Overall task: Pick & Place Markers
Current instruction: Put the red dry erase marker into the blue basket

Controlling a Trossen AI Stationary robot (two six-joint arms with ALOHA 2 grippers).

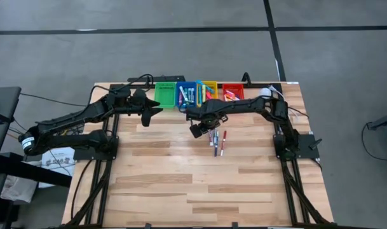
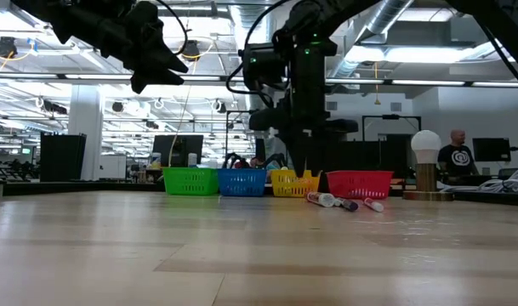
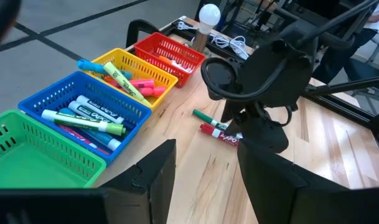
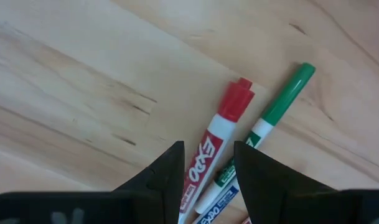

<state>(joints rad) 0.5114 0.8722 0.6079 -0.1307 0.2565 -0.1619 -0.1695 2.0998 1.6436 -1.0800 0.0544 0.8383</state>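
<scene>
Looking straight down, the right gripper [image 1: 199, 130] hangs low over the wooden bench [image 1: 180, 184], and a small cluster of loose markers [image 1: 216, 141] lies just beyond its tips, their long axes running roughly toward and away from the row of bins. The left gripper [image 1: 156, 109] waits raised, next to the green bin [image 1: 165, 94]. A blue bin [image 1: 185, 94], a yellow bin [image 1: 209, 89] and a red bin [image 1: 232, 91] complete the row.

From bench height, the right arm comes down in front of the yellow bin [image 2: 294, 183]; three markers [image 2: 342, 202] lie flat on the wood just beside it, before the red bin [image 2: 359, 184]. A person [image 2: 455, 157] stands in the room behind.

In the left wrist view, the left jaws stand parted with nothing between them. Beyond them the blue bin [image 3: 83, 115] holds white-barrelled markers with "EXPO" lettering, the yellow bin [image 3: 132, 76] holds pink, yellow and cyan ones, and the green bin [image 3: 33, 152] shows no markers.

In the right wrist view, the right jaws stand narrowly parted, astride the barrel of a red-capped marker [image 4: 217, 142] printed "EXPO" in red, without visibly clamping it. Its cap points away from the jaws. A green-capped marker [image 4: 277, 107] lies just beside it, angled slightly outward, cap also pointing away.
</scene>
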